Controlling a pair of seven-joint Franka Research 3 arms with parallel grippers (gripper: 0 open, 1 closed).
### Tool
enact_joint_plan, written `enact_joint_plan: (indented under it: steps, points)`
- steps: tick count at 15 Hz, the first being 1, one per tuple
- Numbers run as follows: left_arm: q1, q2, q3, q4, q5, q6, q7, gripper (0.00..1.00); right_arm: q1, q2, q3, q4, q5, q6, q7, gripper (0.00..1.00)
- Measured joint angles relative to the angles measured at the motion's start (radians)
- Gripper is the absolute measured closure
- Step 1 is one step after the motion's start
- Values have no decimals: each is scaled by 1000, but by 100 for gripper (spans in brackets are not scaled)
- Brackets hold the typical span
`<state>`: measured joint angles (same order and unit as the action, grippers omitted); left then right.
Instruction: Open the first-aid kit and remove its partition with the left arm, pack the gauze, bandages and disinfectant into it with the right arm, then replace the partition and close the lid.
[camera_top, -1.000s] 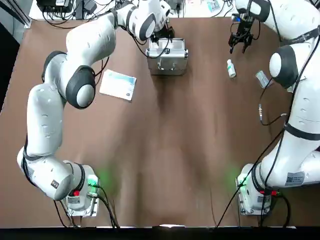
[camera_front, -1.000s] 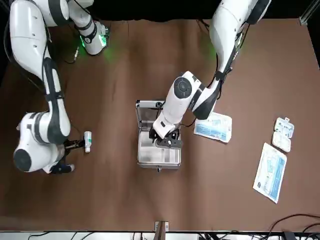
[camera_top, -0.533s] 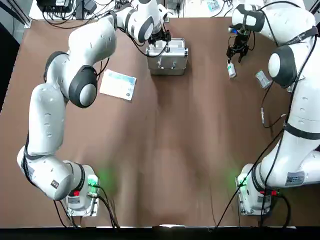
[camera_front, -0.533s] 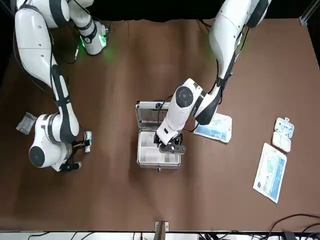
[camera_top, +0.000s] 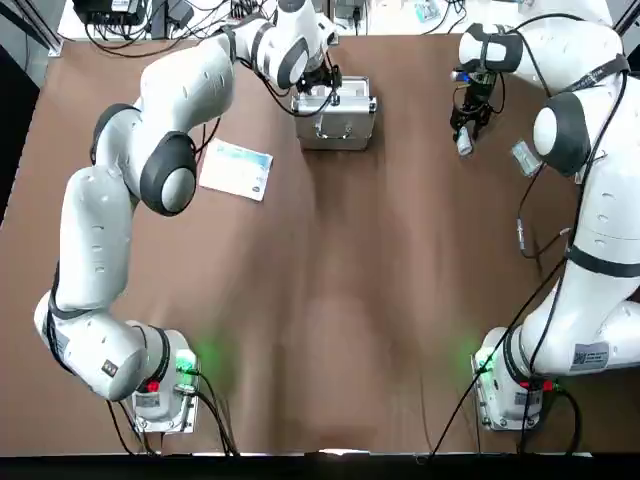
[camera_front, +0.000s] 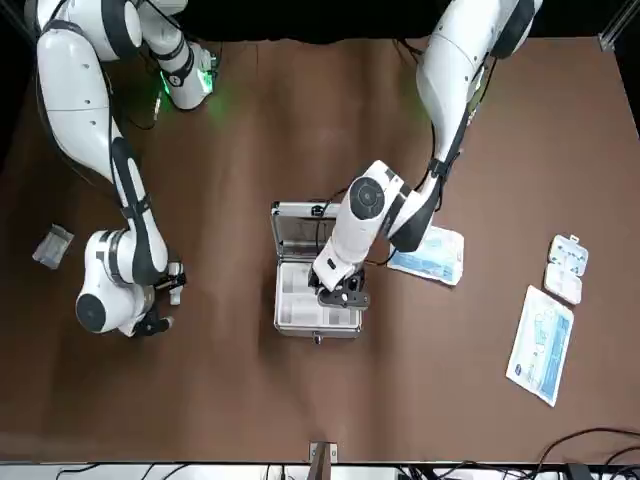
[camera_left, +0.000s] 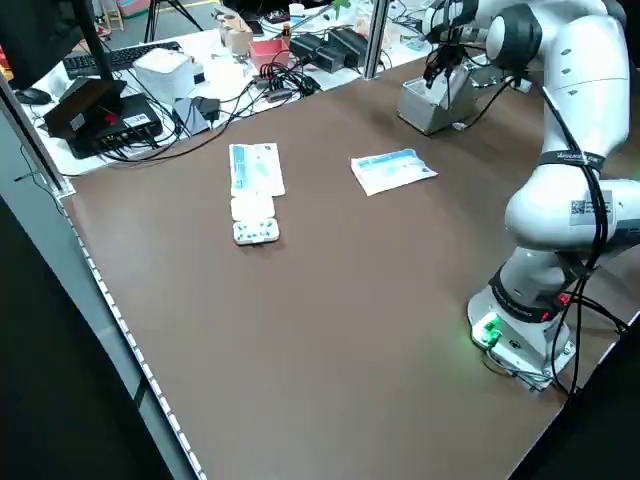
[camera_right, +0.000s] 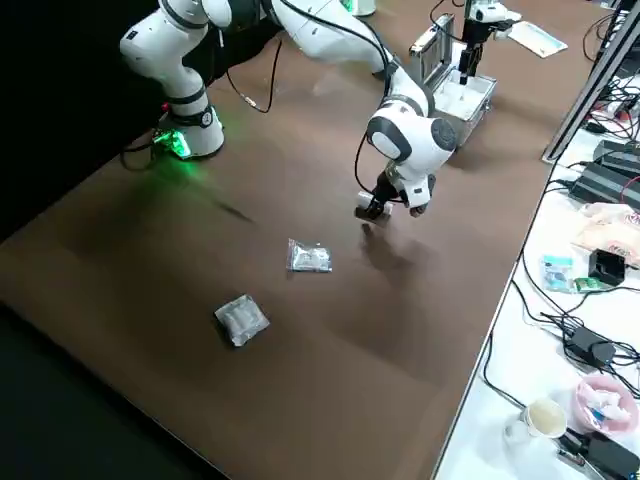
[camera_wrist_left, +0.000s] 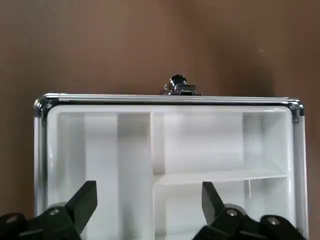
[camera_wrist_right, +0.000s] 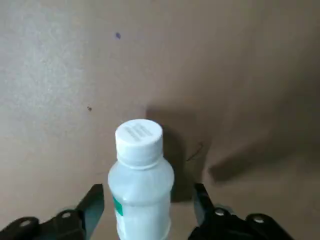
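Since 1 second ago, the right gripper (camera_wrist_right: 145, 210) has dropped over the disinfectant (camera_wrist_right: 139, 175) lying on the table (camera_top: 350, 300), fingers spread astride it. The left gripper (camera_wrist_left: 149, 202), open, hovers over the partition (camera_wrist_left: 165, 150) inside the opened case (camera_front: 315, 285).

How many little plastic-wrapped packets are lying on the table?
2, seen from the right side: one clear packet near the right gripper, one grey packet farther away. Others may be hidden.

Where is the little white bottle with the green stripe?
The tiny white bottle with a green band lies on the brown table at the robot's right far side, between the open fingers of the right arm's tool, right of the silver case.
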<state>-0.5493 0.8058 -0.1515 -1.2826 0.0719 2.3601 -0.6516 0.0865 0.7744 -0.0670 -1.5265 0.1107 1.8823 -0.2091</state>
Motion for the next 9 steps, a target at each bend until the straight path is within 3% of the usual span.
enact_joint_plan:
  steps: [2,4,6,7,9]
  points:
    - [-2,7,0,0,0,0,0,7,3,2,1,-10,0,0,0,21]
    - [-7,15,0,0,0,0,0,7,4,3,2,-14,0,0,0,32]
    - [-10,22,0,0,0,0,0,7,6,4,2,-14,0,0,0,36]
    - [-11,26,0,0,0,0,0,7,6,4,2,-14,0,0,0,45]
    - [-14,32,0,0,0,0,0,9,6,4,2,-14,0,0,0,50]
